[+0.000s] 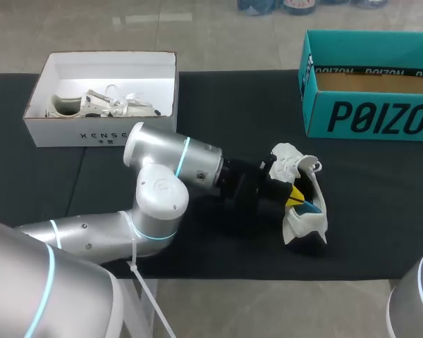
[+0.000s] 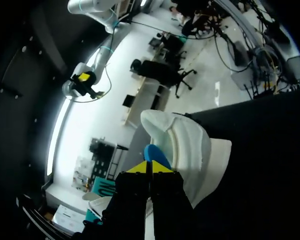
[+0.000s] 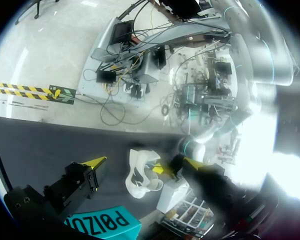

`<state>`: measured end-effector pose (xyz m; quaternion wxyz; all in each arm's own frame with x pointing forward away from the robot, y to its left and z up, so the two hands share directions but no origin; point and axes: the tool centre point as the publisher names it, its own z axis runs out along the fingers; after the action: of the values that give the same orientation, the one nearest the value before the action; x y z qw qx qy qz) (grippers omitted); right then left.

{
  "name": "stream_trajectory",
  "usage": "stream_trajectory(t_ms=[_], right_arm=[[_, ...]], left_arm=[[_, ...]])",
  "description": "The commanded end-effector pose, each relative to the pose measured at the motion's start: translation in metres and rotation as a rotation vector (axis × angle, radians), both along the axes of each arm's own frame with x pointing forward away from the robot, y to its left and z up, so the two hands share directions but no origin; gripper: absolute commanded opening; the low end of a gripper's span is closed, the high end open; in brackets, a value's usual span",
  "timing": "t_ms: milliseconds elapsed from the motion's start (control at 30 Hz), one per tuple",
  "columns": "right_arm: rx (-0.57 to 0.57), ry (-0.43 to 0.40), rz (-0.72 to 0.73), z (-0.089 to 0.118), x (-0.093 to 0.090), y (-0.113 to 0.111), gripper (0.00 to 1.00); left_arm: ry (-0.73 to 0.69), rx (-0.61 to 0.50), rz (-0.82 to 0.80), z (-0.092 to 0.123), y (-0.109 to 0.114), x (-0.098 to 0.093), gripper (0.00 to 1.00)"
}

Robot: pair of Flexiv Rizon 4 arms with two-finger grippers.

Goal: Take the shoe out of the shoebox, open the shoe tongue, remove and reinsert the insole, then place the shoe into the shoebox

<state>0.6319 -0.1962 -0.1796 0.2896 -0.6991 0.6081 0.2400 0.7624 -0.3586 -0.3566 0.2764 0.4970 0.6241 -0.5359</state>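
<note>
A white shoe (image 1: 301, 220) stands upright on the black table mat, right of centre, with its opening facing up. My left gripper (image 1: 294, 198) reaches into that opening, its yellow tips pressed together on the edge of a blue insole (image 1: 311, 207). In the left wrist view the insole (image 2: 152, 152) sticks out just past the closed gripper (image 2: 149, 168), inside the shoe (image 2: 190, 145). My right gripper (image 3: 143, 163) hangs high above the table, open and empty, looking down on the shoe (image 3: 141, 179) and the left arm.
A teal shoebox (image 1: 370, 116) stands open at the back right, also seen under the right gripper as the teal box (image 3: 101, 221). A white box (image 1: 81, 132) at the back left holds another white shoe (image 1: 99, 105). Bare black mat lies between the two boxes.
</note>
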Motion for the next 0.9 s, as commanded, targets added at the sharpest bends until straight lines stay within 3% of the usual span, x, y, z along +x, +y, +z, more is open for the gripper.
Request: stream_trajectory(t_ms=[33, 433, 533, 633, 667, 833, 867, 900], right_arm=[[0.047, -0.259, -0.250, 0.000, -0.008, 0.001, 1.00], [0.047, -0.259, -0.250, 0.000, -0.008, 0.001, 1.00], [0.047, -0.259, -0.250, 0.000, -0.008, 0.001, 1.00], [0.047, -0.259, -0.250, 0.000, -0.008, 0.001, 1.00], [0.047, -0.259, -0.250, 0.000, -0.008, 0.001, 1.00], [0.047, -0.259, -0.250, 0.000, -0.008, 0.001, 1.00], [0.047, -0.259, -0.250, 0.000, -0.008, 0.001, 1.00], [0.047, -0.259, -0.250, 0.000, -0.008, 0.001, 1.00]], left_arm=[[0.006, 0.001, 0.008, 0.011, 0.004, -0.006, 1.00], [0.002, 0.062, -0.083, 0.037, 0.033, -0.018, 1.00], [-0.060, 0.185, -0.201, 0.040, 0.042, -0.023, 1.00], [-0.159, 0.364, -0.335, 0.043, 0.055, -0.023, 1.00], [-0.211, 0.470, -0.396, 0.044, 0.061, -0.022, 1.00], [-0.343, 0.682, -0.495, 0.054, 0.070, -0.019, 1.00], [-0.407, 0.794, -0.520, 0.054, 0.071, -0.021, 1.00], [-0.407, 0.794, -0.520, 0.054, 0.071, -0.021, 1.00]])
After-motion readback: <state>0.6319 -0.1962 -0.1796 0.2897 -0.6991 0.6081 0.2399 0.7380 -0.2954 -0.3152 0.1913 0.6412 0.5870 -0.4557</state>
